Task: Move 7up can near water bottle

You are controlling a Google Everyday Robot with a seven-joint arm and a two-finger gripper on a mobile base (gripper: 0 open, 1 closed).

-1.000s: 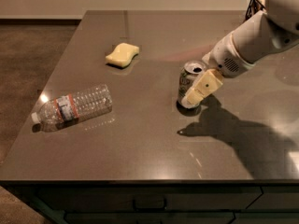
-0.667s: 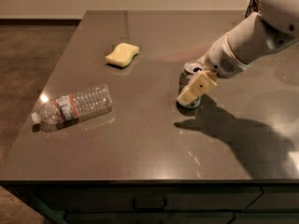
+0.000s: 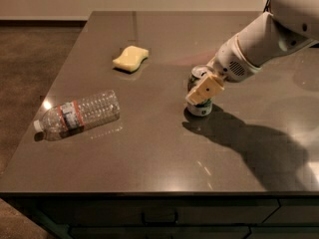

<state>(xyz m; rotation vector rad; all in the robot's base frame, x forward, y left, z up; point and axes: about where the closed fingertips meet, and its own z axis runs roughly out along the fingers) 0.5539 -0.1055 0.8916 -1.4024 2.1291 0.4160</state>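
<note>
Right now I have the gripper (image 3: pixel 201 86) at the 7up can (image 3: pixel 200 108), right of centre on the countertop (image 3: pixel 149 153). One pale pad (image 3: pixel 205 89) lies flat across the can's near side. The other is hidden behind it, and the jaws are still closing around the can, not yet gripping it; it stands upright on its own with its base at the surface. The arm (image 3: pixel 259 44) reaches in from 2 o'clock, leaving the left side open. The water bottle (image 3: pixel 79 114) lies on its side at 8 o'clock from the can, well apart, cap pointing left. A yellow sponge (image 3: pixel 130 58) sits at 10 o'clock, off the direct line. Nothing stands between can and bottle.
</note>
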